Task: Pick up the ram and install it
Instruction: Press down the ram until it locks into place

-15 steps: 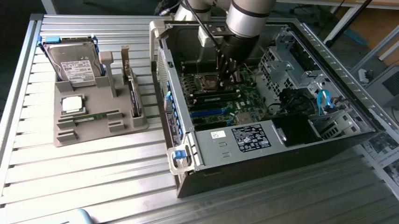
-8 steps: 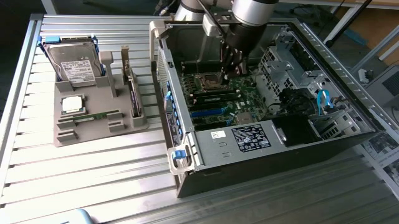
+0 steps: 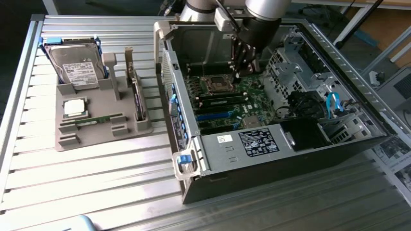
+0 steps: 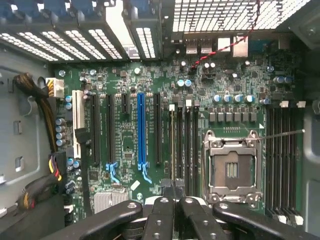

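One open computer case [image 3: 270, 144] lies on its side on the slatted metal table [image 3: 96, 192], towards the exterior view's right, with its labelled power supply [image 3: 257, 143] at the near end and the green motherboard [image 3: 224, 103] beyond it. Beside the case, on the exterior view's left, a grey holder [image 3: 67, 139] rests on the table. In its near part a ram [image 3: 99, 119] lies flat; just behind that is a square silver processor chip [image 3: 75, 107], and farther back a hard drive [image 3: 76, 70] stands tilted in blue rails. Farthest away, the arm reaches down into the case, with the hand [image 3: 239, 74] low over the board next to the processor socket [image 3: 217, 84]. In the wrist view the hand [image 4: 175, 202] is fully closed, fingers [image 4: 161, 215] pressed together over the black memory slots [image 4: 182, 145] beside the socket [image 4: 232, 170]; nothing is pinched between them.
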